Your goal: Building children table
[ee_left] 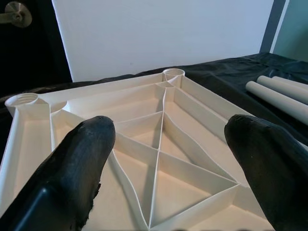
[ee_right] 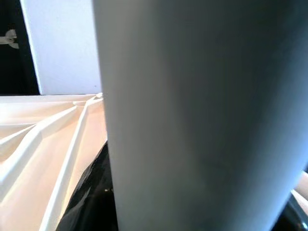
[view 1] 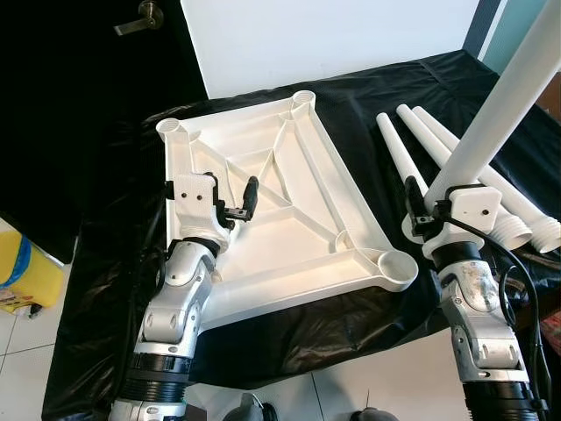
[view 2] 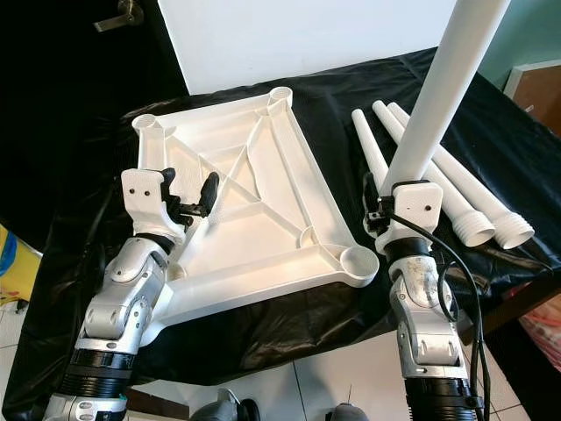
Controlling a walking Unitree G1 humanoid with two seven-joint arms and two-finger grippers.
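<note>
We see a white tabletop lying upside down on a black-draped bench, its ribs and corner sockets facing up, likely so legs can be fitted. Our right tool is clamped on one white leg, held upright just beside the near corner socket — three spare legs lie alongside. Our left tool hovers over the tabletop, fingers apart — probably ready to steady it.

no readable text, labels or numbers

One tabletop; four legs; two grippers
</note>
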